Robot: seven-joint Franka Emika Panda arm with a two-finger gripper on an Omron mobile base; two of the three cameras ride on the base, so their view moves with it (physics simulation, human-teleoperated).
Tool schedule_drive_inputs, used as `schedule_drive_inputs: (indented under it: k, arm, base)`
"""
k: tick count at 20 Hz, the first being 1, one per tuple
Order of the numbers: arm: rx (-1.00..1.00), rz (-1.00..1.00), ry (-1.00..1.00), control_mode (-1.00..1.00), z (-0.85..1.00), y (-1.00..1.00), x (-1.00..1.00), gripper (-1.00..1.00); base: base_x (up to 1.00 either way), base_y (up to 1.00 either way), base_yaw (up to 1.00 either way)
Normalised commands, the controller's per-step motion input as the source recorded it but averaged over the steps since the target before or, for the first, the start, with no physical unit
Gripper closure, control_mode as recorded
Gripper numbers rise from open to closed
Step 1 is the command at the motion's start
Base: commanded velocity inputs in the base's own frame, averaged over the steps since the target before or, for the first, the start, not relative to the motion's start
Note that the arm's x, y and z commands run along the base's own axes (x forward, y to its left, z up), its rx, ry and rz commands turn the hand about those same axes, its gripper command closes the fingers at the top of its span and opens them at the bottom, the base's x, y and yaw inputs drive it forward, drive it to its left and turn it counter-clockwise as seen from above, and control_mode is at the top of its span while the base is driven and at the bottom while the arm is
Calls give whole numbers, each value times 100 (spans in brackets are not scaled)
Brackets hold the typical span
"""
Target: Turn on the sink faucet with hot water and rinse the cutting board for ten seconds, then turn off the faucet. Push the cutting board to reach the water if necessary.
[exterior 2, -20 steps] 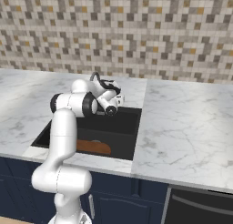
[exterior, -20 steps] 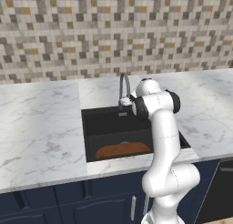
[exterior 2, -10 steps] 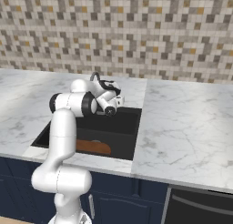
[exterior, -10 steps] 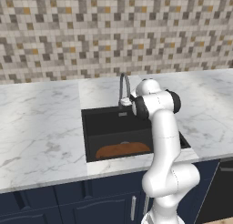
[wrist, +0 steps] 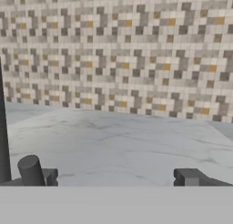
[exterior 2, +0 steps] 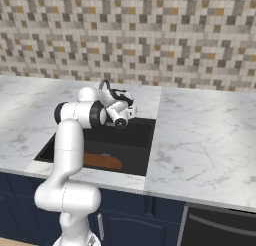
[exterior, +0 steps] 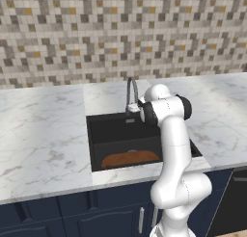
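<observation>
Cutting board (exterior: pixel 130 159) lies flat on the bottom of the sink (exterior: pixel 103 135), toward the basin's front edge, at 6 o'clock from the faucet (exterior: pixel 131 90). Board is the one thing seen in the black basin; right end in view. Faucet stands at the back rim, spout hooked over the basin. Gripper (wrist: pixel 111 177) is up by the faucet base, fingers (wrist: pixel 187 177) spread wide apart, nothing between them, facing marble counter (wrist: pixel 118 145) and tiled wall (wrist: pixel 118 50). Small dark post (wrist: pixel 31 170) just beside the left finger.
</observation>
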Motion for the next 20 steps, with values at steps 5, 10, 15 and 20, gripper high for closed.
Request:
schedule_drive_inputs:
  k: [5,10,15,20]
  arm:
    - [0,0,0,-100,0,-86,-4,-100]
    - [0,0,0,-100,0,-91,-7,-100]
    - [0,0,0,-100,0,-87,-8,-100]
    - [0,0,0,-100,0,-84,-17,-100]
  base:
    - [0,0,0]
    - [0,0,0]
    - [0,0,0]
    - [0,0,0]
